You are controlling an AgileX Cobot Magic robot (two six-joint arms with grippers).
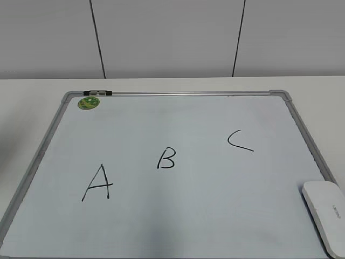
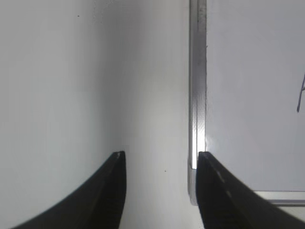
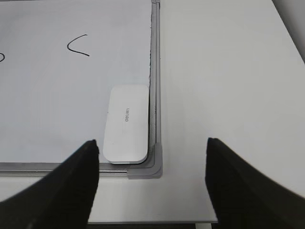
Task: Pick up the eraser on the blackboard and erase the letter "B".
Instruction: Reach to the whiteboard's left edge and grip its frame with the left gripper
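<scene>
The blackboard (image 1: 178, 113) lies flat on the table. The small black letter "B" (image 1: 166, 158) is drawn near its middle, between a larger "A" (image 1: 97, 183) and a "C" (image 1: 239, 141). The white eraser (image 1: 325, 213) lies flat in the board's near right corner; it also shows in the right wrist view (image 3: 127, 123). My right gripper (image 3: 152, 152) is open and empty, above the table just off that corner. My left gripper (image 2: 161, 157) is open and empty, over the table beside the board's left frame (image 2: 197, 95). Neither gripper shows in the exterior view.
A round green sticker (image 1: 88, 102) and a black clip (image 1: 98, 93) sit at the board's far left corner. White table (image 3: 224, 86) extends right of the board; its near edge (image 3: 157, 222) lies just below my right gripper. A wall stands behind.
</scene>
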